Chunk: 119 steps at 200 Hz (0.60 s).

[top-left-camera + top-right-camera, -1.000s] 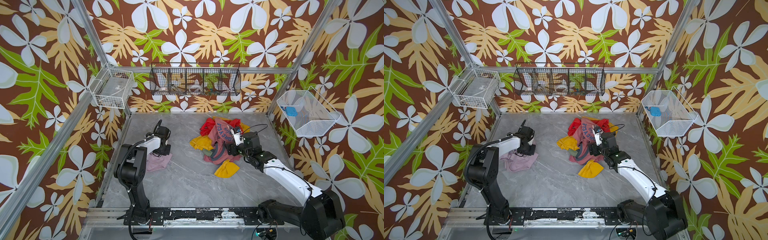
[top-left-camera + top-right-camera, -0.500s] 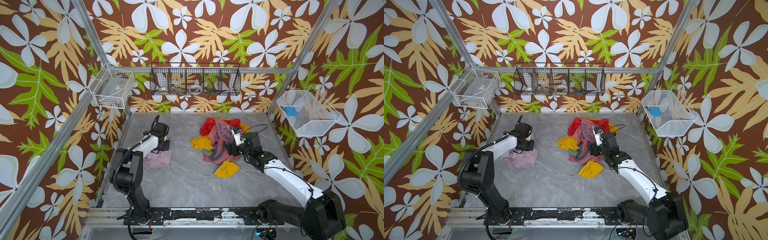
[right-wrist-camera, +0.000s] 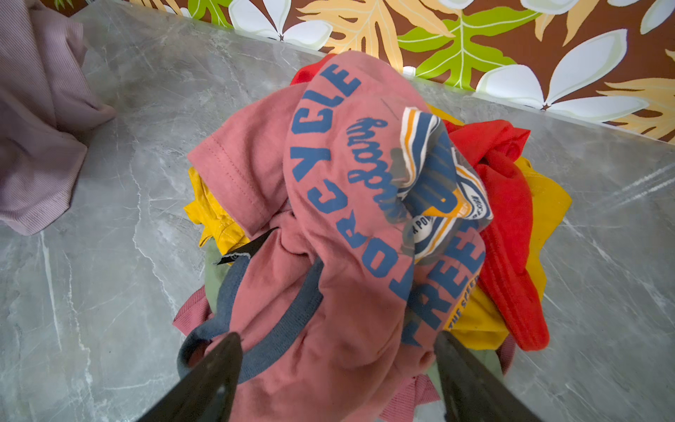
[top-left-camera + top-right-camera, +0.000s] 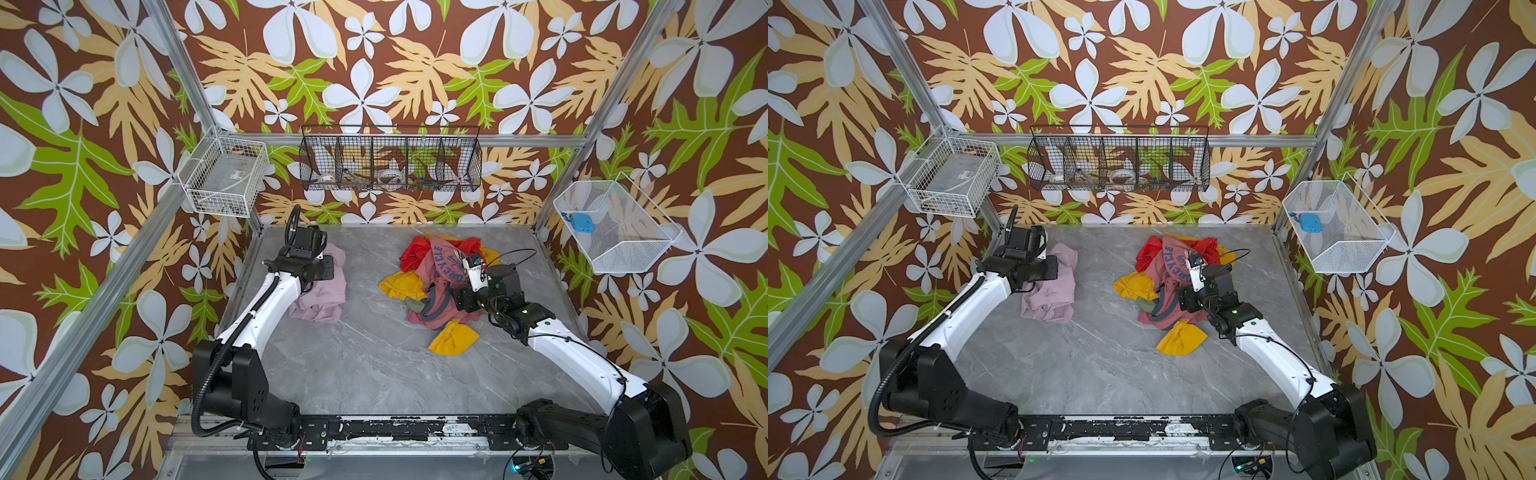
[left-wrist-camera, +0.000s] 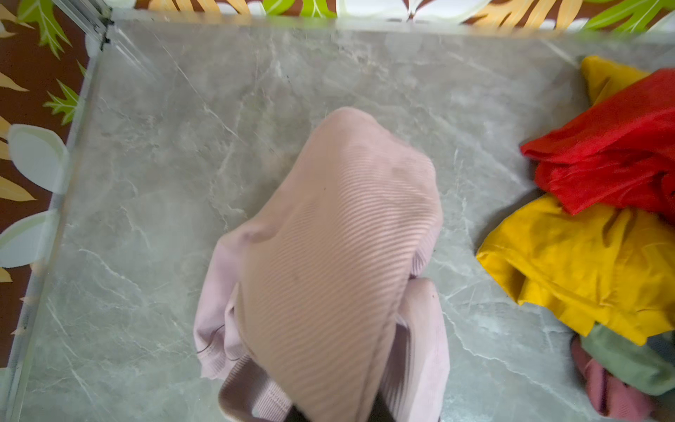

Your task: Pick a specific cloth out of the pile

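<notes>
One cloth (image 5: 339,237), ribbing wrist-view only

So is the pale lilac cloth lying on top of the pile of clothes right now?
No, in a top view the cloth is off to the left, with a bare strip of table between it and the pile.

The cloth (image 5: 339,255), blurred close up, drapes over the left pincer (image 4: 327,266), hiding its fingertips.

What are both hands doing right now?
Left hand: closed, holding the lilac-pink cloth.
Right hand: open, straddling the top of the pile, gripping nothing.
</notes>
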Available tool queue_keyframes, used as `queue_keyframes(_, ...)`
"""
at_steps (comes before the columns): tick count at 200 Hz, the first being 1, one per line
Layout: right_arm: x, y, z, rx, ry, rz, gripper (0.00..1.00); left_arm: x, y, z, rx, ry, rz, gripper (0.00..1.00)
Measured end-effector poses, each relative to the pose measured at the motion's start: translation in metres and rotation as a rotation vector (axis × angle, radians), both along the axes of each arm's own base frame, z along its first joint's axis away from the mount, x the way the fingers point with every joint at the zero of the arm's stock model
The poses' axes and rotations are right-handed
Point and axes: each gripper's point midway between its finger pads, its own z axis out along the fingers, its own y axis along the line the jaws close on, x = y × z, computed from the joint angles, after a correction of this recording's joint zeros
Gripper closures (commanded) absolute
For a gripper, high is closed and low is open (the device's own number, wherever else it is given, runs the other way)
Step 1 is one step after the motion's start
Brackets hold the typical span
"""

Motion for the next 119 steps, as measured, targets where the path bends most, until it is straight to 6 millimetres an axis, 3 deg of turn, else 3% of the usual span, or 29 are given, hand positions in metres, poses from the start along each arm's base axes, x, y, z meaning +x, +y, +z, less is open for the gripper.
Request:
queue_keyframes(31, 0.0, 0.0, 0.003, 0.004, -0.007, -0.001, 0.17, 0.002, 0.003, 0.031, -0.033, -0.087, 0.028, 1.0)
queue_keyframes(56, -0.001, 0.0, 0.003, 0.01, -0.007, -0.004, 0.17, 0.001, 0.006, 0.04, -0.037, -0.116, 0.043, 1.0)
queue_keyframes(119, -0.001, 0.0, 0.004, 0.019, -0.006, -0.005, 0.18, 0.012, 0.022, 0.005, 0.036, -0.071, 0.12, 1.0)
